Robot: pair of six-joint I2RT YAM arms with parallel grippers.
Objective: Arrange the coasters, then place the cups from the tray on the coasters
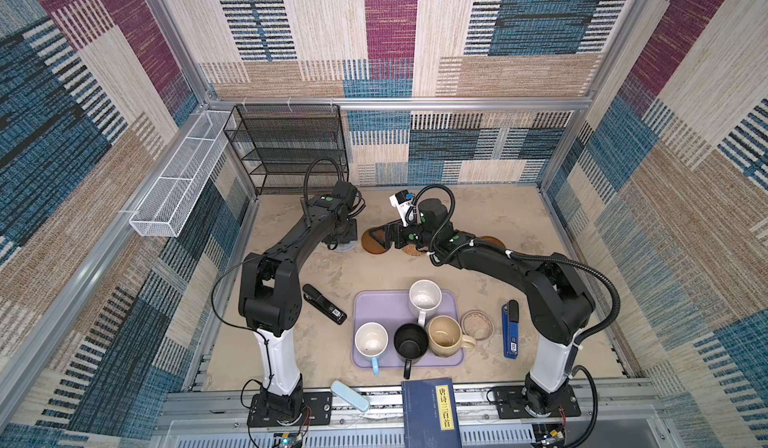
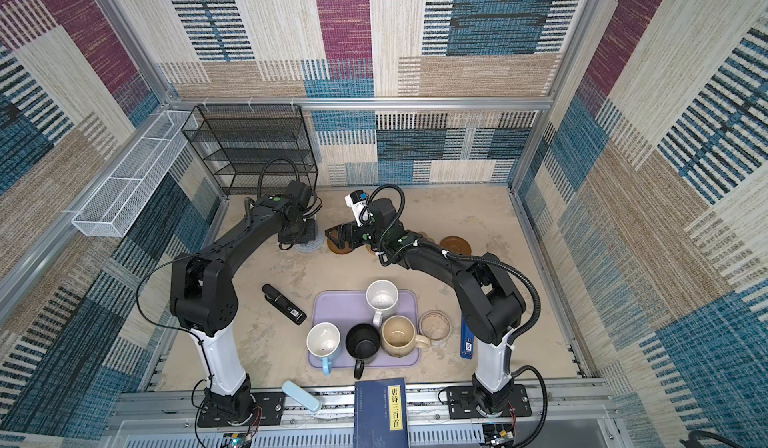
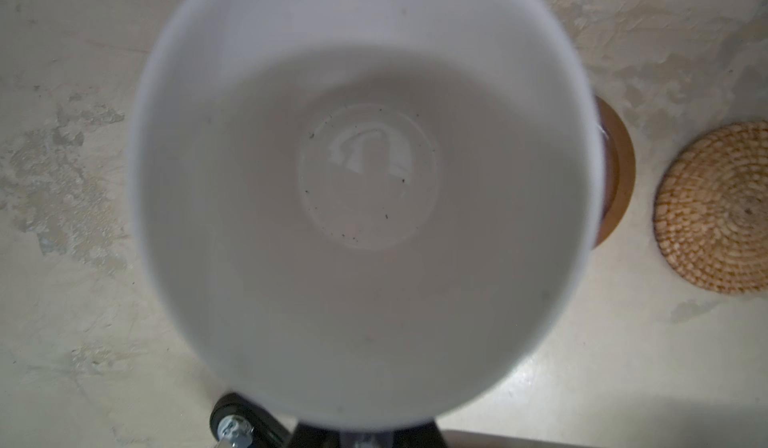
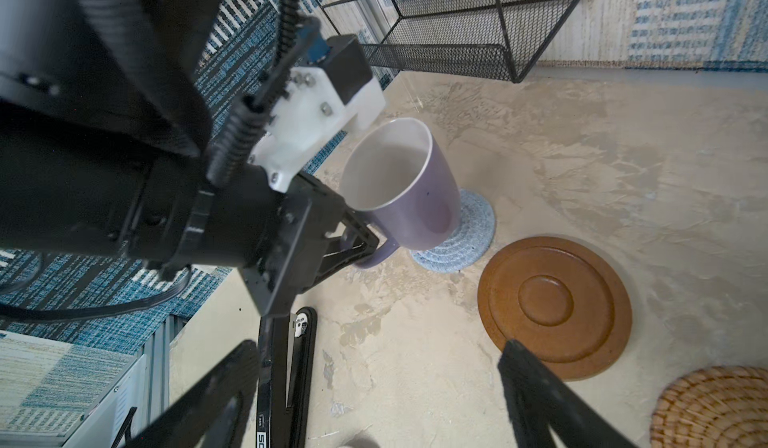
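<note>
The lavender cup [image 4: 399, 184] hangs tilted in the air above the grey-blue crocheted coaster [image 4: 461, 234]. My left gripper [image 4: 365, 250] is shut on its handle, and in the left wrist view the cup's white inside [image 3: 365, 176] fills the picture. My right gripper [image 4: 376, 346] is open and empty, high above the table near a brown wooden coaster [image 1: 370, 244]. The rattan coaster [image 3: 715, 209] lies beside that disc. A second brown coaster [image 2: 455, 244] sits farther right. On the lilac tray [image 1: 374, 304] stand the speckled white [image 1: 424, 298], light blue [image 1: 371, 342], black [image 1: 410, 342] and cream [image 1: 444, 331] cups.
A black stapler [image 1: 324, 309] lies left of the tray. A beige dish [image 1: 477, 324] and a blue stapler [image 1: 511, 329] lie to its right. A dark-blue book [image 1: 432, 412] and a pale blue case [image 1: 350, 396] sit at the front edge. A black mesh rack [image 1: 286, 146] stands at the back left.
</note>
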